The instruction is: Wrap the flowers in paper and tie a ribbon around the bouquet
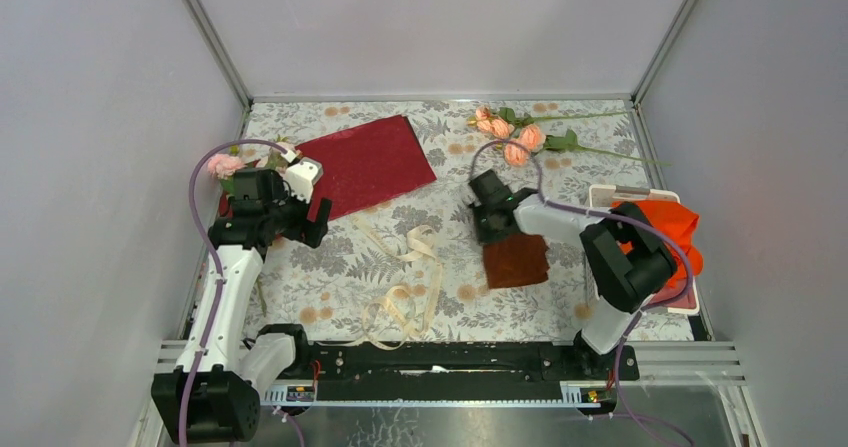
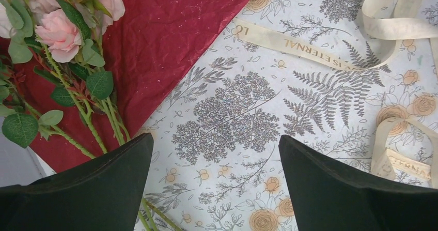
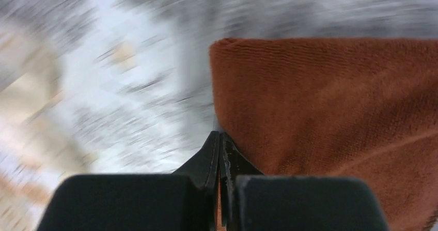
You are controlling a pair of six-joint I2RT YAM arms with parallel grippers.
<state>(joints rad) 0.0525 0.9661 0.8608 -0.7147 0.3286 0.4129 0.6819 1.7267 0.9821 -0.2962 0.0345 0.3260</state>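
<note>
Flowers (image 1: 225, 163) are only half gathered: you have pink roses (image 2: 62, 27) on the paper (image 1: 370, 162) beside your wide-open, empty left gripper (image 2: 214, 140), peach roses (image 1: 515, 132) well apart, ribbon (image 1: 410, 267) loose, right gripper (image 3: 219, 138) clamped shut at the brown square (image 3: 330, 117)'s edge; wrapping and tying remain.

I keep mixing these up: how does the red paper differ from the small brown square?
The paper is crimson and much larger; the brown square is rusty and small. The paper looks thin and crinkled; the square looks like soft cloth. Pink flowers lie on the paper's corner; the right gripper is shut at the square's edge. Both lie on the table.
</note>
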